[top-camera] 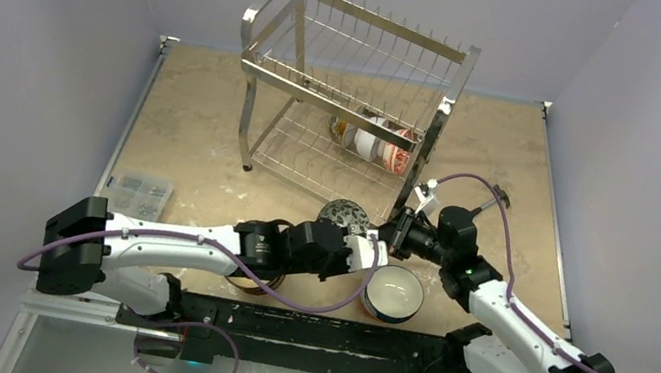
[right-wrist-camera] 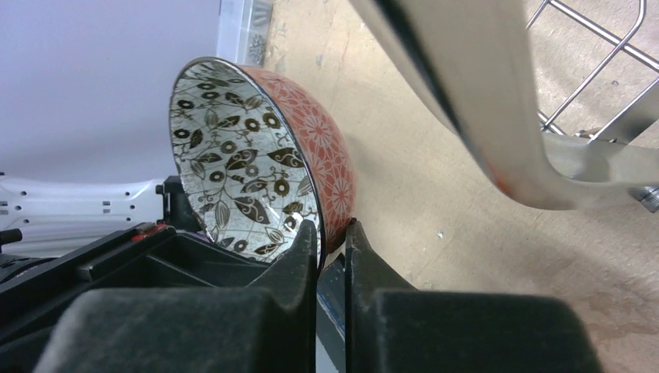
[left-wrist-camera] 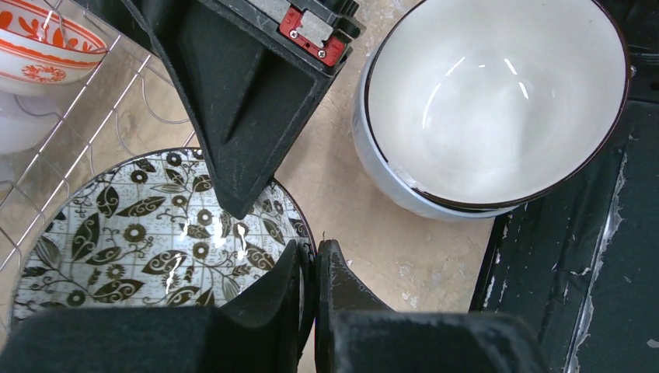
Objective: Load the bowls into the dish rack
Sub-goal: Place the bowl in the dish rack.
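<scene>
A bowl with a black leaf pattern inside and a red outside [top-camera: 345, 215] hangs tilted above the table in front of the dish rack [top-camera: 351, 99]. My left gripper [left-wrist-camera: 315, 252] is shut on its rim [left-wrist-camera: 155, 233]. My right gripper [right-wrist-camera: 332, 229] is shut on the rim of the same bowl [right-wrist-camera: 249, 171], at another spot. In the top view the left gripper [top-camera: 365, 236] and the right gripper [top-camera: 384, 228] meet at the bowl's right side. A white bowl with a dark rim [top-camera: 393, 293] [left-wrist-camera: 497, 101] stands on the table near its front edge. Bowls [top-camera: 375, 140] lie on the rack's lower tier.
A brown bowl [top-camera: 242, 281] shows partly under the left arm. A small clear box of screws [top-camera: 138, 193] sits at the table's left edge. The rack's chrome leg [right-wrist-camera: 482, 101] stands close to the right wrist. An orange-patterned bowl [left-wrist-camera: 39, 47] lies in the rack wires.
</scene>
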Controlling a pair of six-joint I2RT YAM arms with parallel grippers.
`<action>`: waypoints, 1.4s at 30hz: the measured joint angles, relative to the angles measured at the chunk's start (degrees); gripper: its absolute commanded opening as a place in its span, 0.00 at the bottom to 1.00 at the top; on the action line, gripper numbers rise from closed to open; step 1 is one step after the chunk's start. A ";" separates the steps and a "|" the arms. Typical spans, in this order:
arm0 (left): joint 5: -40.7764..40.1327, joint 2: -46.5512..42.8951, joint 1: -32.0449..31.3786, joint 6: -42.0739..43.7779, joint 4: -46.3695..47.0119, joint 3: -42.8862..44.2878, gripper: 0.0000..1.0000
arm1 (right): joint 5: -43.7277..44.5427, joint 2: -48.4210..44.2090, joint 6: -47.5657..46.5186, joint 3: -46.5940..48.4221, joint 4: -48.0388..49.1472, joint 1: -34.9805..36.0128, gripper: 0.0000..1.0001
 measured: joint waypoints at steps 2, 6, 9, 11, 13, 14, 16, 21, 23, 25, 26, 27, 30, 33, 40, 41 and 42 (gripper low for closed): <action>-0.37 0.00 -0.33 0.39 0.07 0.04 0.03 | 0.48 -0.28 0.02 0.24 -0.85 0.15 0.00; -1.01 0.00 -0.39 0.37 0.66 0.04 0.15 | 1.62 -0.63 0.00 0.55 -1.44 0.26 0.00; -1.73 -0.04 -0.42 -0.50 1.46 0.04 0.27 | 2.14 -1.49 -0.72 0.66 -1.64 0.26 0.00; -2.91 -0.48 -0.46 -1.77 2.08 0.17 0.36 | 3.08 -2.14 -1.66 0.74 -2.34 0.26 0.00; -5.38 -1.51 -0.44 -3.85 2.36 0.44 0.51 | 3.82 -2.64 -2.80 0.76 -3.54 0.24 0.00; -6.91 -2.25 -0.33 -4.83 2.36 0.66 0.56 | 4.04 -2.86 -3.23 0.74 -4.61 0.17 0.00; -9.73 -4.02 -0.04 -7.37 2.45 1.11 0.66 | 4.35 -2.99 -3.91 0.74 -6.16 0.20 0.00; -14.16 -9.94 0.37 -14.75 3.02 1.33 0.85 | 4.72 -4.11 -4.72 0.74 -7.76 0.20 0.00; -15.50 -11.65 0.37 -17.81 3.30 1.33 0.92 | 4.79 -4.83 -4.87 0.74 -7.76 0.20 0.00; -17.35 -13.09 0.42 -21.40 3.34 1.33 0.96 | 4.92 -5.49 -4.98 0.74 -7.76 0.20 0.00; -18.34 -13.68 0.52 -23.52 3.23 1.33 0.97 | 5.03 -5.88 -5.01 0.74 -7.76 0.20 0.00; -19.04 -14.08 0.63 -25.20 3.06 1.33 0.98 | 5.11 -6.10 -5.01 0.74 -7.76 0.20 0.00; -19.52 -15.17 2.47 -32.33 1.46 1.31 0.99 | 5.22 -7.06 -5.01 0.74 -7.76 0.20 0.00; -15.69 -16.61 7.15 -39.87 0.92 0.02 0.99 | 5.75 -7.96 -4.96 0.55 -7.61 0.22 0.00; -3.50 -21.64 15.02 -53.18 4.26 -8.55 0.98 | 6.16 -9.11 -4.61 -0.96 -5.79 0.20 0.00; -1.75 -22.27 15.15 -54.27 5.25 -9.75 0.98 | 6.14 -9.16 -4.52 -1.16 -5.57 0.20 0.00; 0.13 -22.82 15.30 -55.34 6.23 -10.82 0.99 | 6.14 -9.16 -4.42 -1.22 -5.49 0.22 0.00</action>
